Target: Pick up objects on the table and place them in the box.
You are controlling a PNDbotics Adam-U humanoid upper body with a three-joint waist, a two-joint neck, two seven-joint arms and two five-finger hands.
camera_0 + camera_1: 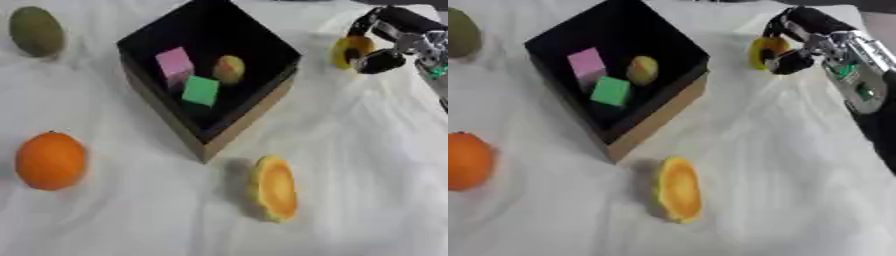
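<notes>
Wide bare cloth (pixel 367 165) lies open between the right hand (pixel 794 47) and the box (pixel 210 135). The box's top gapes, though a pink cube (pixel 174 64), green cube (pixel 200 90) and yellow fruit (pixel 229 69) crowd its floor. A halved orange piece (pixel 274 187) stands just before the box's near corner.

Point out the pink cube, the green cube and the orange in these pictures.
pink cube (pixel 174 63): left eye view, on its front face, inside the box.
green cube (pixel 200 90): left eye view, centre of its top face, inside the box.
orange (pixel 50 160): left eye view, middle of the fruit.
</notes>
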